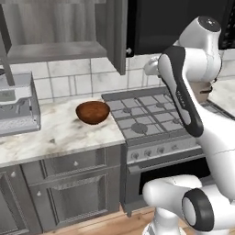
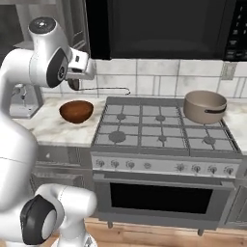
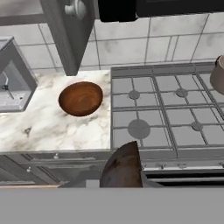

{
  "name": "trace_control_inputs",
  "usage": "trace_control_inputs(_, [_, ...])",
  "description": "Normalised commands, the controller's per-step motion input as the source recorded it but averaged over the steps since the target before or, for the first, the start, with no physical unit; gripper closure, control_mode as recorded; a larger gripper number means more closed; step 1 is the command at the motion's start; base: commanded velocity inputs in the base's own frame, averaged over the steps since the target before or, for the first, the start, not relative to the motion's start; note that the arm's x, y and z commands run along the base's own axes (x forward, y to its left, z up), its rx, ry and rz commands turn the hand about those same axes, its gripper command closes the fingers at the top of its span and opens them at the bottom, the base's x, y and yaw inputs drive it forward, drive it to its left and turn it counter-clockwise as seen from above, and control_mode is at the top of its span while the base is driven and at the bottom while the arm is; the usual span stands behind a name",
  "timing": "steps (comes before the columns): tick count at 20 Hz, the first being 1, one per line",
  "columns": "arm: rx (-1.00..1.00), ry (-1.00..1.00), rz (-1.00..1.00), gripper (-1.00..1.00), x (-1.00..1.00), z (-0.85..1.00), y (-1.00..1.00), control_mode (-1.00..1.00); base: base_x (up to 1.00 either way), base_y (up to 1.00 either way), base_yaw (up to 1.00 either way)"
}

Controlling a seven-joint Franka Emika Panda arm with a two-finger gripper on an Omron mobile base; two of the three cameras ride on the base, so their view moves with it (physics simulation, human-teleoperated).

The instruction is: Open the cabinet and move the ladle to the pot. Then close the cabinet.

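Observation:
The cabinet (image 1: 117, 36) stands open over the counter, its dark door swung out and its pale inside showing; the door and knob also appear in the hand view (image 3: 68, 35). My gripper (image 2: 77, 77) hangs in the air above the counter's right end, shut on the ladle (image 2: 111, 90), whose thin handle runs right along the tiled wall. The ladle's dark cup (image 3: 122, 168) looms close at the bottom of the hand view. The tan pot (image 2: 205, 107) sits on the stove's back right burner, well right of the gripper, and just shows at the hand view's edge (image 3: 218, 74).
A reddish-brown wooden bowl (image 1: 92, 112) (image 2: 76, 111) (image 3: 81, 98) rests on the marble counter below the gripper. A grey appliance (image 1: 16, 108) stands at the counter's left. The gas stove (image 2: 164, 128) fills the middle, with a black microwave (image 2: 164, 29) above it.

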Motion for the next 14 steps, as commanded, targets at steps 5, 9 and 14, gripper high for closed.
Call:
trace_control_inputs(5, [0.0,0.0,0.0,1.0,0.0,0.0,0.0,1.0,0.81,-0.99,0.0])
trace_control_inputs(9, [0.0,0.0,0.0,1.0,0.0,0.0,0.0,1.0,0.88,-0.68,0.0])
trace_control_inputs(14, [0.0,0.0,0.0,1.0,0.0,0.0,0.0,1.0,0.14,-0.89,0.0])
